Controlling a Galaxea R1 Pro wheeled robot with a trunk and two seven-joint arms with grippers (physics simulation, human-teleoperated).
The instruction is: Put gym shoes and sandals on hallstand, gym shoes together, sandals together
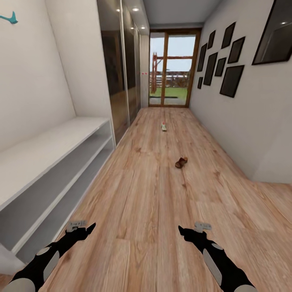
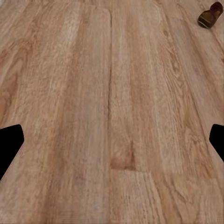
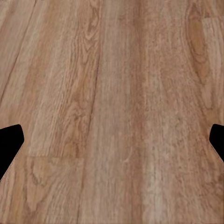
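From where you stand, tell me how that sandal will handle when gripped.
The sandal looks small and probably light. Its open leather upper may flex, so its edge seems the firmer grip. Lying on smooth floor, it could slide if nudged.

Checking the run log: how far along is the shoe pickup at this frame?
Nothing is done yet: the shelves of the hallstand that are in view are bare. In hand: nothing. The left gripper and right gripper are both open over the corridor floor. Left: one sandal and, farther down the corridor, one gym shoe lie on the floor; the other two shoes aren't spotted here.
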